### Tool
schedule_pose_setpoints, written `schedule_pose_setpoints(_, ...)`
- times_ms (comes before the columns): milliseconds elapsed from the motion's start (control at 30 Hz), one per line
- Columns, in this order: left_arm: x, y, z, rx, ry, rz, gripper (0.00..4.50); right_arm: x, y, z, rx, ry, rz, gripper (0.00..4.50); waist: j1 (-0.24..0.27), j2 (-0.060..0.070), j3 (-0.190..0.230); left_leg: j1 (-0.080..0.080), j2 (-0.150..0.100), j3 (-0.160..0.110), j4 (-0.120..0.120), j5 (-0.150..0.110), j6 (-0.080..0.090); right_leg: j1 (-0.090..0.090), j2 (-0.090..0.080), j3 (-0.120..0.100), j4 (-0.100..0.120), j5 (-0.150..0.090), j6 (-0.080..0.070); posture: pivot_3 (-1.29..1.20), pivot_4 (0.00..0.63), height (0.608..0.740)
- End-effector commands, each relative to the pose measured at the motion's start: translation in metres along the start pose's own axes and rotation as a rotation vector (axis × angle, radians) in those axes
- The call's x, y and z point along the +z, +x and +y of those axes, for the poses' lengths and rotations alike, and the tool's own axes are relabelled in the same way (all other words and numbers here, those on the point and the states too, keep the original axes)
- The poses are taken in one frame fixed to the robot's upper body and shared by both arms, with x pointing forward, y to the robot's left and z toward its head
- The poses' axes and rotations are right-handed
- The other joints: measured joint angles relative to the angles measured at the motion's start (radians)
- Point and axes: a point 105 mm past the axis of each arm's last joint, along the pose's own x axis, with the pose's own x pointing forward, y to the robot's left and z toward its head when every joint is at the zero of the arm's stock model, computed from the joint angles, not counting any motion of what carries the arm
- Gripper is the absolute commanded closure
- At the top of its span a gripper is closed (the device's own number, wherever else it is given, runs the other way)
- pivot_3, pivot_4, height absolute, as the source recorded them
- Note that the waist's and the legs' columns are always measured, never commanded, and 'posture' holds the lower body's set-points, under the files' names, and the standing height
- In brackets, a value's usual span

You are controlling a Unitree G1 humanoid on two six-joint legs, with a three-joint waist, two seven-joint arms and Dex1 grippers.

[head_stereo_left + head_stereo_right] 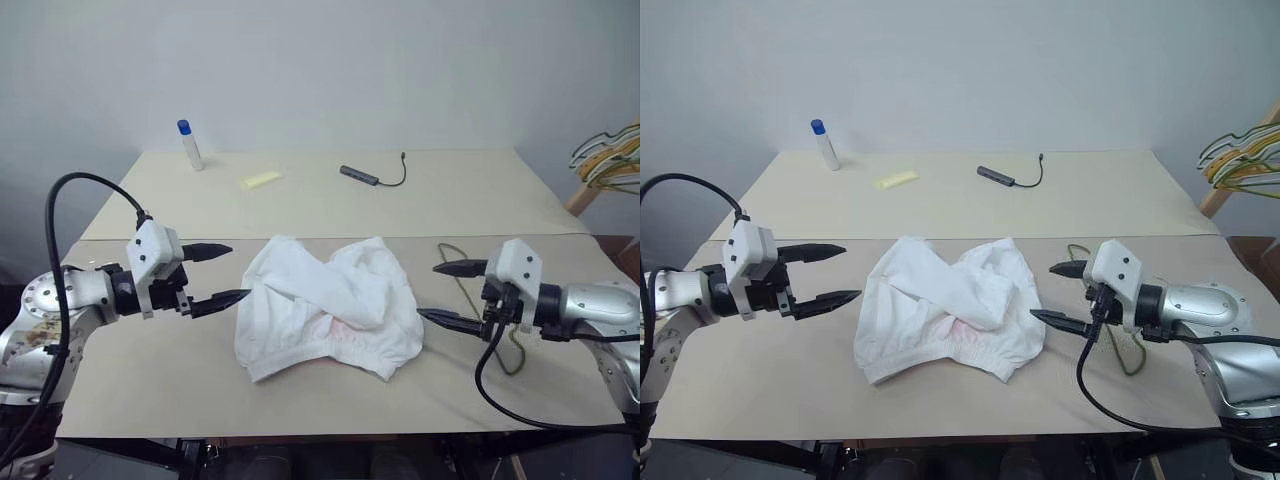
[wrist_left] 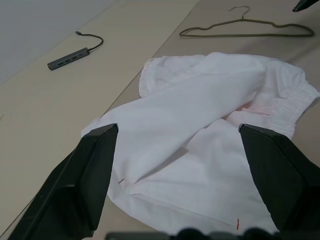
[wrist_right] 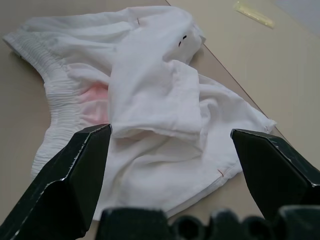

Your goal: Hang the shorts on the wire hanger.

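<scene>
Surface (image 1: 300,400): two beige tabletops set edge to edge, the seam running across just behind the shorts.
Shorts (image 1: 325,305): white, crumpled in a loose heap on the near tabletop, midway between the two claws; one leg is folded across the top, the gathered waistband faces the near right, and a faint pink blotch shows beside it.
Wire hanger (image 2: 247,29): thin olive-grey wire, lying flat on the surface just beyond the shorts on the robot's right side, partly behind the right claw in the head views.
Left claw (image 1: 222,273): released, fingers spread wide, pointing toward the shorts from the left, close to the cloth's edge but apart from it, grasping nothing.
Right claw (image 1: 452,292): released, fingers spread wide, pointing toward the shorts from the right; lower fingertip just beside the waistband, grasping nothing.
Far tabletop: a blue-capped white bottle (image 1: 191,145), a yellow strip (image 1: 260,179), and a grey adapter on a black cable (image 1: 362,176).
Right edge: bunched yellow and green hangers (image 1: 610,158).
</scene>
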Motion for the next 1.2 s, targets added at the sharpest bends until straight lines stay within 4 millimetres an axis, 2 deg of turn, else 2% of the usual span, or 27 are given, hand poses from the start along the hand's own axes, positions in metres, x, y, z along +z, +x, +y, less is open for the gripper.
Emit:
schedule_pose_setpoints(33,0.012,-0.004,0.003,0.015,0.030,-0.028,0.30,0.011,-0.001,-0.002,-0.008,-0.051,-0.032,0.02,0.000,0.000,-0.001,0.000,0.000,0.000,0.000,0.000,0.000,0.000,0.000,0.000,0.000,0.000,0.000,-0.01,0.000,0.740)
schedule_pose_setpoints(333,0.013,-0.001,-0.005,-0.003,0.023,-0.035,0.30,0.012,0.002,0.011,0.020,-0.082,-0.018,0.02,0.000,0.000,-0.001,0.000,0.000,0.000,0.000,0.000,0.000,0.000,0.000,0.000,0.000,0.000,0.000,-0.01,0.000,0.740)
schedule_pose_setpoints(567,0.014,-0.002,-0.012,-0.002,0.015,-0.042,0.30,-0.009,0.027,0.040,0.152,-0.179,0.091,0.02,-0.001,-0.001,-0.004,0.002,0.000,0.000,0.000,0.000,0.000,0.001,0.000,0.000,0.001,0.000,0.000,0.01,0.000,0.740)
schedule_pose_setpoints(767,0.009,-0.009,-0.024,-0.003,-0.012,-0.016,0.30,-0.017,0.048,0.061,0.279,-0.210,0.123,0.02,0.003,-0.002,-0.005,0.003,0.000,0.001,0.000,0.000,0.000,0.001,0.001,0.001,0.001,0.000,0.000,0.04,0.000,0.740)
schedule_pose_setpoints(867,0.009,-0.013,-0.027,0.010,-0.020,-0.008,0.30,-0.024,0.059,0.067,0.303,-0.221,0.167,0.02,0.010,-0.003,-0.005,0.003,0.000,0.000,0.000,0.000,0.000,0.001,0.001,0.001,0.001,0.000,0.000,0.06,0.010,0.740)
schedule_pose_setpoints(1000,0.009,-0.015,-0.032,0.013,-0.029,-0.005,0.30,-0.049,0.069,0.061,0.289,-0.312,0.305,0.02,0.024,-0.003,-0.005,0.006,0.000,0.001,0.000,0.000,0.000,0.001,0.001,0.001,0.000,0.000,0.000,0.07,0.017,0.740)
schedule_pose_setpoints(1100,0.009,-0.015,-0.034,0.020,-0.033,-0.006,0.30,-0.063,0.066,0.048,0.274,-0.379,0.380,0.58,0.034,-0.003,-0.005,0.006,-0.001,0.001,0.000,0.000,0.000,0.001,0.000,0.000,-0.001,0.000,0.000,0.08,0.016,0.740)
schedule_pose_setpoints(1200,0.009,-0.014,-0.033,0.024,-0.033,-0.009,0.30,-0.063,0.062,0.034,0.249,-0.407,0.395,1.62,0.039,-0.003,-0.005,0.006,-0.001,0.001,0.000,0.000,0.000,0.001,0.000,0.000,0.000,0.000,0.000,0.07,0.013,0.740)
